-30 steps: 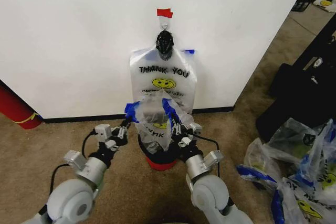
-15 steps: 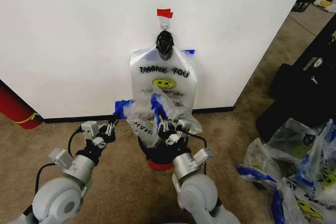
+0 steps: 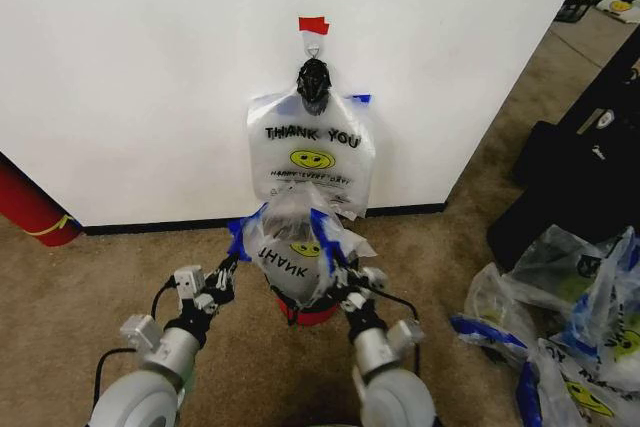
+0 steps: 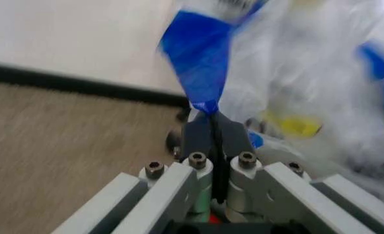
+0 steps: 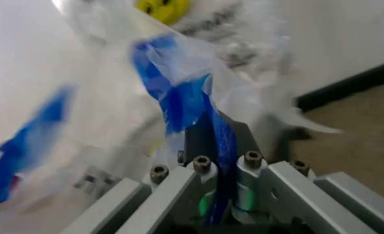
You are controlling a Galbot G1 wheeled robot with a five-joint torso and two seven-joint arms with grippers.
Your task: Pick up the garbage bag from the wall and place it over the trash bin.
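The white wall with its black baseboard fills the background, brown carpet before it; a flat clear "THANK YOU" bag hangs from a small hook under a strip of red tape. Both arms reach forward and low, side by side; the left gripper is clamped on one blue handle of the garbage bag, the right gripper clamped on the other, the bag spread between them over the trash bin, whose red base shows beneath. A big red cylinder leans at the left; heaped clear bags lie on the carpet at the right.
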